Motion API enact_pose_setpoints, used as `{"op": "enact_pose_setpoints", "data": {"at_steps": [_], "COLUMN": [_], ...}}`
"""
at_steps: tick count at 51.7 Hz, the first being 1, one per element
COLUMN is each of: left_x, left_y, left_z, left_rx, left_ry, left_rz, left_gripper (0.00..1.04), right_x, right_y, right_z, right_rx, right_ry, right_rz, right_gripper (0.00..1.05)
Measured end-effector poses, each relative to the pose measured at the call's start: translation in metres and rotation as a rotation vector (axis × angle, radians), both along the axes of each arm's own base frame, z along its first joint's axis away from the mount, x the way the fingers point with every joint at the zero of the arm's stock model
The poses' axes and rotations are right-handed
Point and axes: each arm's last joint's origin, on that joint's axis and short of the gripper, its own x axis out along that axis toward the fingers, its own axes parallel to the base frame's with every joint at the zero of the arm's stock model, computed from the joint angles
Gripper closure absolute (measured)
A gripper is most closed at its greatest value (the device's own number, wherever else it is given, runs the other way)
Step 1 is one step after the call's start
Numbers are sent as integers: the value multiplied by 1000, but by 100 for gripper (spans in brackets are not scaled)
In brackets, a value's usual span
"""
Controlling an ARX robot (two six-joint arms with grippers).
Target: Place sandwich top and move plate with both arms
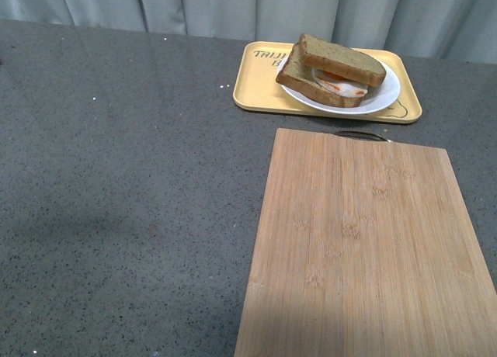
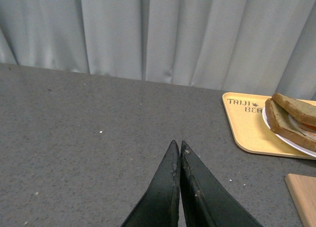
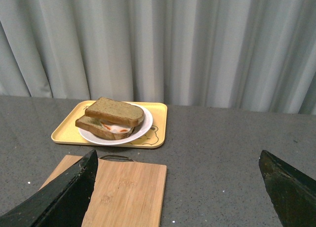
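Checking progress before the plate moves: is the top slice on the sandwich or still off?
On. The sandwich top lies over the egg slice on the plate.

Neither arm seen in the front view. Left gripper [image 2: 178, 150] shown only in the left wrist view: two black tapered fingers [image 2: 163, 192] pressed together along their length, tips touching, nothing between them, hovering above the surface. Right gripper [image 3: 177, 158] shown only in the right wrist view: black fingers [image 3: 64, 197] spread wide apart, one at each lower corner of the view, holding nothing, raised above the surface.
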Motion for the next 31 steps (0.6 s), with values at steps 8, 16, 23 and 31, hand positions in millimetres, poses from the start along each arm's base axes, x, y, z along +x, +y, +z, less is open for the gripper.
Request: {"op": "enact_pose_setpoints", "data": {"at_steps": [8,16,23,31], "left_x": [-25,-43,-53,-63], "left_y": [14,20,24,34], "left_z": [8,15,14,14], "left_rx": [4,4,5,6], "left_ry": [20,-3,5,1], "left_rz": [1,2,4,-2], "left_gripper": [101,101,101,101], "right_x": [0,0,0,0], "right_y": [0,0,0,0], "right_z": [0,0,0,0], "right_rx": [0,0,0,0], "right_ry": [0,0,0,0], "right_rz": [0,0,0,0], "right_gripper": [9,9,9,9]}}
